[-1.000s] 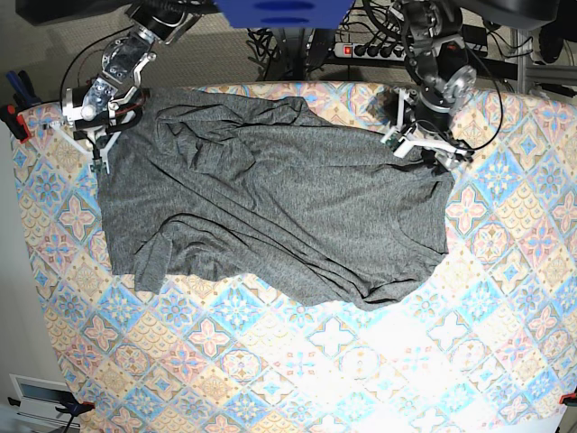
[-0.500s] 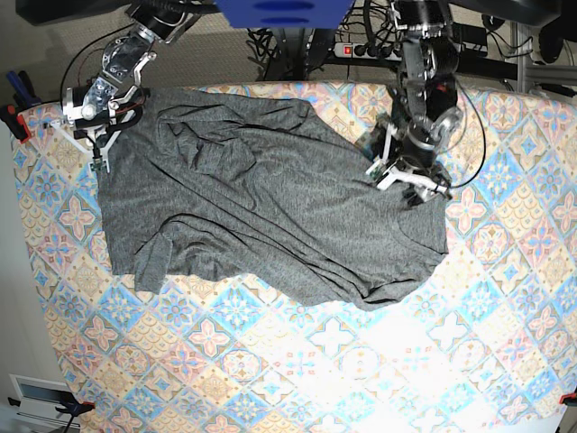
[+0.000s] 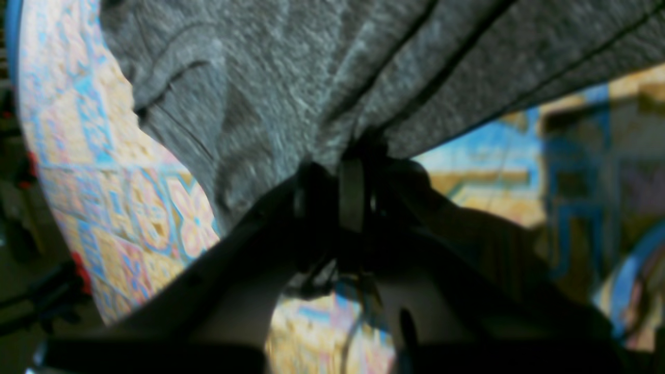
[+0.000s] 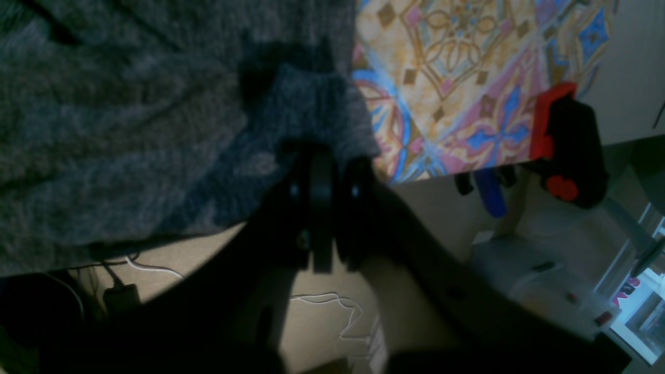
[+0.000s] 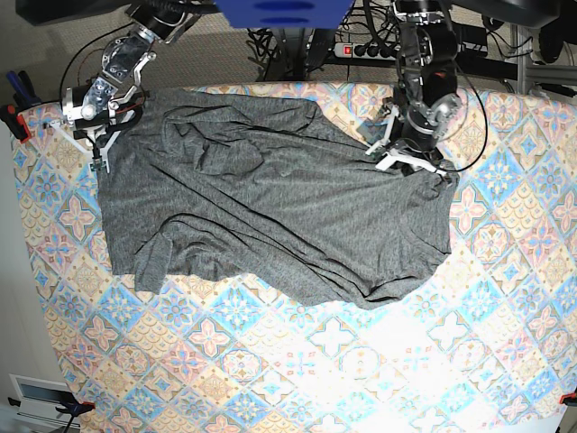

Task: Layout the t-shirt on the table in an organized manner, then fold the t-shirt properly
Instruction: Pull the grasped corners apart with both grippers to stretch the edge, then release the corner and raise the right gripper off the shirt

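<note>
T-shirts: one, a dark-grey t-shirt (image 5: pixel 270 198) spread rumpled.
Counters: one, the counter (image 5: pixel 379 361) under a tile-pattern cloth.
Arms: two were in view, one at each upper corner of the garment.
Grippers: two, the left gripper (image 5: pixel 407 161) and the right gripper (image 5: pixel 97 135).
Red-and-black clamps: at least two, the clamps (image 4: pixel 569 143), sat at the counter's edge in the wrist views.
Power strips: one, the power strip (image 5: pixel 365 50), lay behind the counter.
</note>
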`<state>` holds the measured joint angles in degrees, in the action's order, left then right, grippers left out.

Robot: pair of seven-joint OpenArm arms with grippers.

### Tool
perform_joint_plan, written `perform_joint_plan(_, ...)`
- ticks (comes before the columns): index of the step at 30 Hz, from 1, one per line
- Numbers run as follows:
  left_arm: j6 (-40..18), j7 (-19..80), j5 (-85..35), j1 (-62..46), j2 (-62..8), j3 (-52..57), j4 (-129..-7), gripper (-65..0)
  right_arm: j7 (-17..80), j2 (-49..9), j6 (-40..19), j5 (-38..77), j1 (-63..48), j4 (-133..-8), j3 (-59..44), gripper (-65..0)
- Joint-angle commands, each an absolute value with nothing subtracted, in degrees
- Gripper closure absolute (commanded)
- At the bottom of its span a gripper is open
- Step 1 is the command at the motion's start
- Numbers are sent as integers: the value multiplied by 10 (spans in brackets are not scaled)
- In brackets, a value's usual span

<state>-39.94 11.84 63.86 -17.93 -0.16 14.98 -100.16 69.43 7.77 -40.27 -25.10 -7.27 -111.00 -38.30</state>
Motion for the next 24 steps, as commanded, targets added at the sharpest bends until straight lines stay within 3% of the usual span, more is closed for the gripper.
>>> perform_joint_plan(1,-400,136,640,-184,-6,159,-1021,-71,691,73,-400,-252,-68,-1120,-383,0)
perform_joint_plan(9,-400,138,611,-160,5,159,-1045,-72,689,72,-400,-253,-53,-1134,-385,0)
perform_joint_plan(16,-400,139,615,-131,26,160,-1045,-72,567,73,-400,-253,-52,-1142,-385,0)
perform_joint_plan(24,-400,140,615,-134,24,161,-1046,-72,514,73,-400,-253,-49,-1142,-404,0)
